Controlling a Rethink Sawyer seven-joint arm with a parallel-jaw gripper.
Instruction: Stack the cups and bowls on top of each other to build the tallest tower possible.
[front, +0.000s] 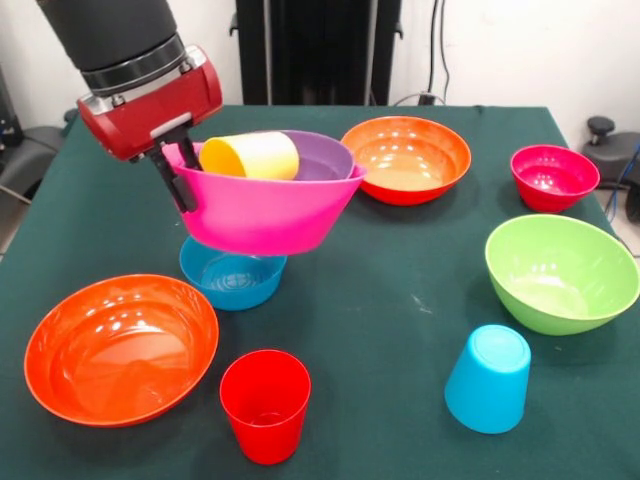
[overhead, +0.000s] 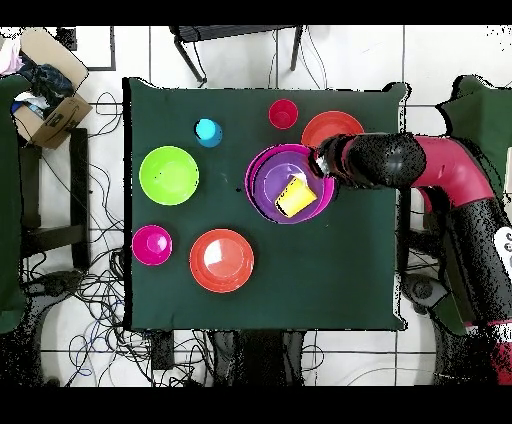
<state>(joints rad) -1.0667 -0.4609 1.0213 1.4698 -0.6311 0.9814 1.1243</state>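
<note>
Red cup (front: 265, 404) upright, empty

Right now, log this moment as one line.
gripper: shut on magenta bowl rim | load: purple bowl, yellow cup | above small blue bowl

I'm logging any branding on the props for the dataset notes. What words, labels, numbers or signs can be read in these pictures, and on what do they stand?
None can be read.
The cups and bowls, such as the magenta bowl, yellow cup and light blue cup, are plain and unmarked.
The red arm shows no legible marking.
The cardboard box in the overhead view bears no lettering that can be made out.
</note>
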